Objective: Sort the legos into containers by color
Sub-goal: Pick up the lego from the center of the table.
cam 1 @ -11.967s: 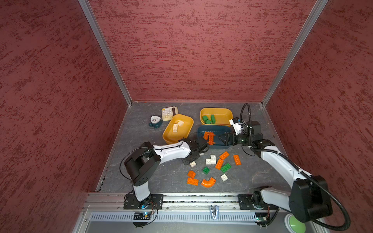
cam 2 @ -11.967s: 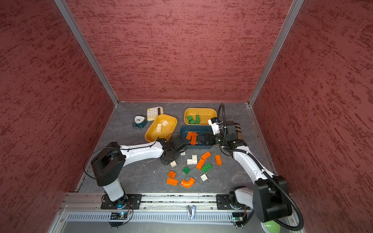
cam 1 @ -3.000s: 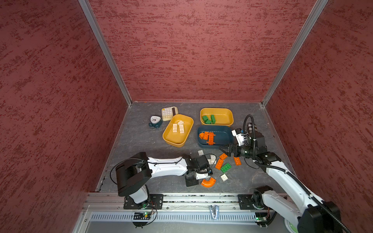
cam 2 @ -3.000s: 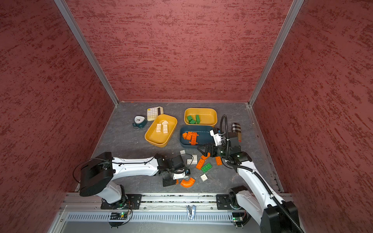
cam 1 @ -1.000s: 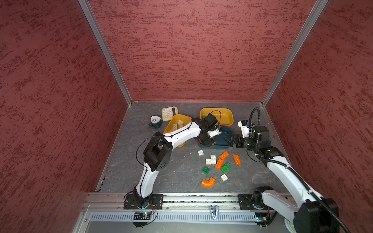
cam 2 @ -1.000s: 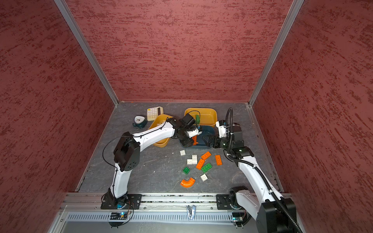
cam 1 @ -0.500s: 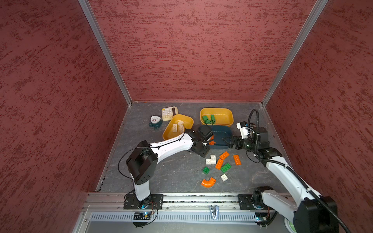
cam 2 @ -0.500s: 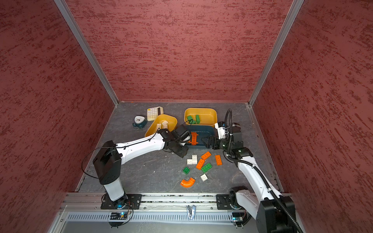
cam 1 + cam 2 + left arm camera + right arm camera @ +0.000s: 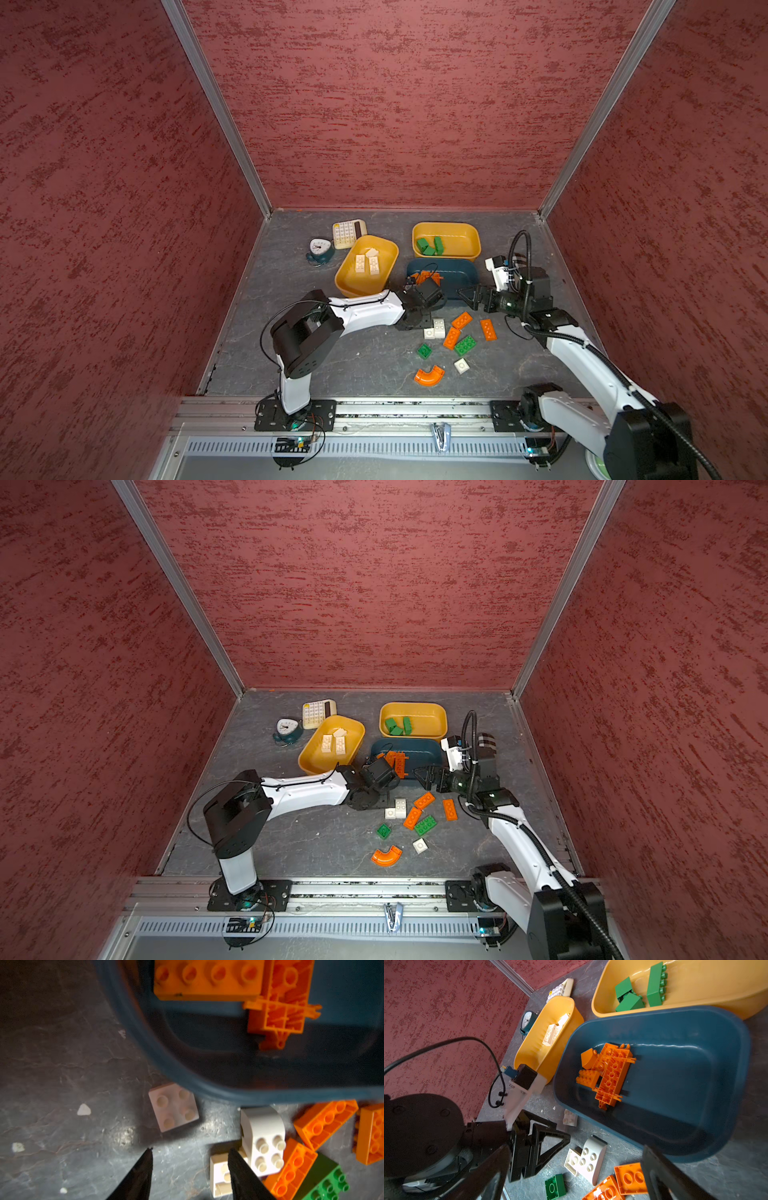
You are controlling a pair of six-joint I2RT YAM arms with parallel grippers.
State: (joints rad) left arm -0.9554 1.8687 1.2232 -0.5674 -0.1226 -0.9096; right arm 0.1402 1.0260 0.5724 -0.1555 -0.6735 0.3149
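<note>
The orange legos (image 9: pixel 608 1072) lie in the teal tray (image 9: pixel 695 1136), and loose legos (image 9: pixel 452 337) remain on the floor beside it. The left gripper (image 9: pixel 190 1149), over that tray a second ago, is back down, jaws apart and empty, near a white brick (image 9: pixel 173 1107), likely its next pick. The right gripper (image 9: pixel 466 294) hangs wide open and empty.

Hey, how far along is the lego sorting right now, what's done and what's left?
Done: white bricks lie in the nearer yellow tray, green bricks in the farther yellow tray, and orange bricks in the teal tray.
In hand: nothing. The left gripper and right gripper are open and empty, the left near a loose white brick.
Left: about ten loose bricks on the table, including an orange elbow.
</note>
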